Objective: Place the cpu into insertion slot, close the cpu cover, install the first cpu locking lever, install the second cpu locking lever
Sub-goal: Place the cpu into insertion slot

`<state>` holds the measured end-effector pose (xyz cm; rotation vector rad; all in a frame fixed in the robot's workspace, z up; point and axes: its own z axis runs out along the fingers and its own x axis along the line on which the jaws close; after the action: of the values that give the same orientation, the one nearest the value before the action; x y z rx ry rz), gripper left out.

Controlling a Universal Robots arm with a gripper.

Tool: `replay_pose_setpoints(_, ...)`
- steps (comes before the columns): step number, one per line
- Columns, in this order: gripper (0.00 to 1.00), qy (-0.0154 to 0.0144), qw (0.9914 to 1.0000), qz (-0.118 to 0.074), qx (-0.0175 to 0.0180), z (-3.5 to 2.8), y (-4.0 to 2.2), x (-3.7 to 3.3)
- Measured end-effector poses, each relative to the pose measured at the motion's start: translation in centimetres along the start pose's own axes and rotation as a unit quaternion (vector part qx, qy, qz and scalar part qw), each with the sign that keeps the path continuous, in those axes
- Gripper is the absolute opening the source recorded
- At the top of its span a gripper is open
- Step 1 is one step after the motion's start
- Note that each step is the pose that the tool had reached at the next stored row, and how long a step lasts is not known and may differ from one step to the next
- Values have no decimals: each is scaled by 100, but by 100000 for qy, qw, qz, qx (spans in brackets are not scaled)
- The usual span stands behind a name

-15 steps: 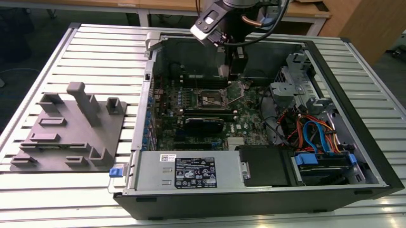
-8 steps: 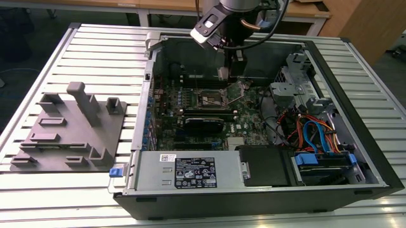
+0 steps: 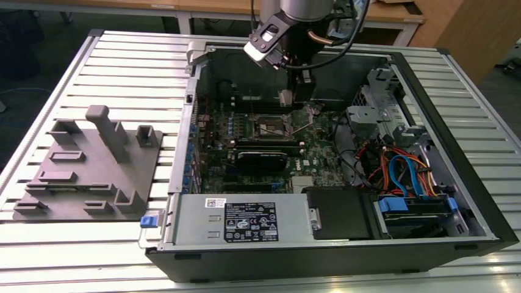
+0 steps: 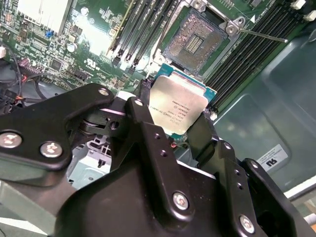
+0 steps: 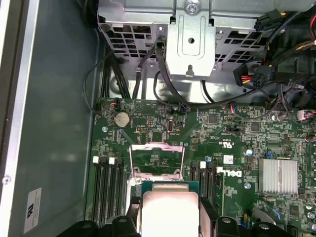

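Observation:
My gripper (image 3: 286, 97) hangs inside the open computer case, just behind the insertion slot (image 3: 271, 127) in the exterior view. It is shut on the cpu (image 4: 177, 104), a flat square chip with a dull silvery top, gripped at two opposite edges by the black fingers (image 4: 140, 116). In the second wrist view the insertion slot (image 4: 193, 42) lies bare, its dark pin field showing, a short way off the cpu. The cpu cover (image 5: 157, 146) stands raised just beyond the cpu (image 5: 169, 207) in the first wrist view. A thin locking lever (image 4: 261, 33) sticks out beside the slot.
Long black memory slots (image 4: 143, 29) flank the socket. A black card (image 3: 260, 160) lies nearer the front of the green board. The power supply (image 3: 236, 223) and a drive bay with coloured cables (image 3: 407, 177) fill the front. A grey fixture plate (image 3: 89, 171) sits at the exterior view's left.

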<state>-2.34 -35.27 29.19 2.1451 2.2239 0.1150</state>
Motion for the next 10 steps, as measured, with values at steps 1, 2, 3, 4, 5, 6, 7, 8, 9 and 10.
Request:
replay_pose_setpoints(1,55,2,100000,1,-1,7,-1,0)
replay_pose_setpoints(2,55,-5,100000,1,3,10,-1,0)
replay_pose_setpoints(3,55,-11,100000,1,10,10,-1,0)
replay_pose_setpoints(4,55,-7,100000,1,2,17,-2,0)
replay_pose_setpoints(5,55,-11,100000,2,1,23,-2,0)
replay_pose_setpoints(6,55,-12,100000,0,3,23,-2,0)
replay_pose_setpoints(7,55,-7,100000,1,-2,25,-2,0)
replay_pose_setpoints(8,55,0,100000,1,-6,28,-2,0)
replay_pose_setpoints(9,55,0,100000,3,-5,31,-3,0)
replay_pose_setpoints(10,55,-4,100000,0,-1,35,-3,-1)
